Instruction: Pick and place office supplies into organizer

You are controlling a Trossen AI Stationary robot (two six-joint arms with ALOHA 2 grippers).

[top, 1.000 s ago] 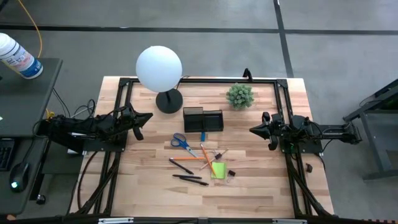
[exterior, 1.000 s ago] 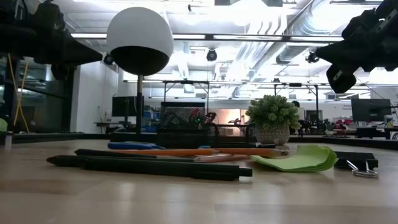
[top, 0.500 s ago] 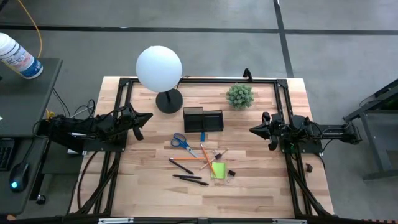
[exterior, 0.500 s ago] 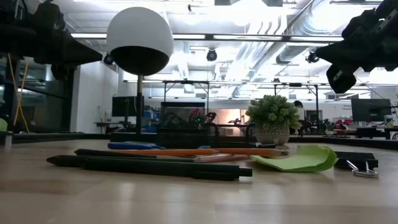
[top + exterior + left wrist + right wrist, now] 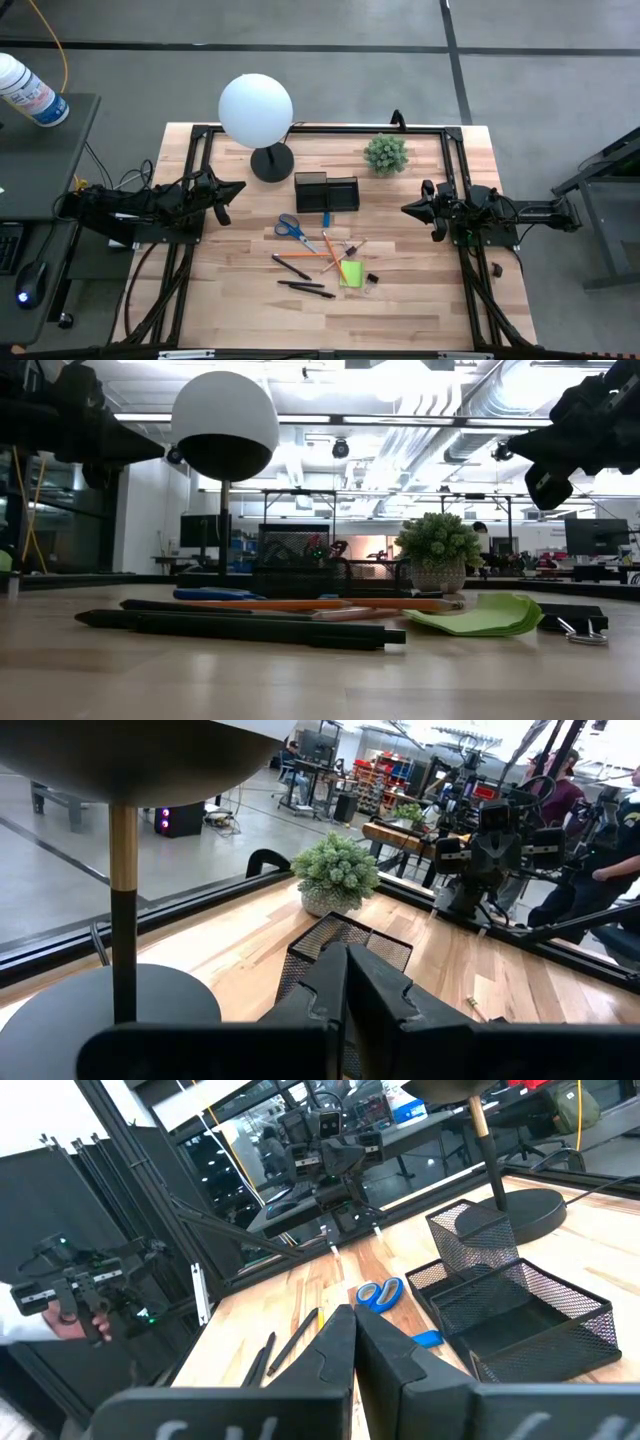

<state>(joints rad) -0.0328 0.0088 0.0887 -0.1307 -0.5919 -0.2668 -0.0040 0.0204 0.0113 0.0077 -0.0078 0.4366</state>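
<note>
left gripper (image 5: 238, 188): jaws clenched, empty, parked at counter's left edge.
right gripper (image 5: 408, 209): jaws clenched, empty, at right edge.
scissors (image 5: 293, 230): between both, left nearer; long axis diagonal.
organizer (image 5: 326, 192): just beyond scissors.

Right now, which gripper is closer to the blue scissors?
Left. The left gripper sits off to the left of the scissors; the right gripper waits farther off, past the organizer.

Black mesh organizer (image 5: 326, 191) mid-table; scissors (image 5: 291, 229), pencils (image 5: 333, 254), pens (image 5: 305, 288), green pad (image 5: 350, 274) scattered just before it.
</note>
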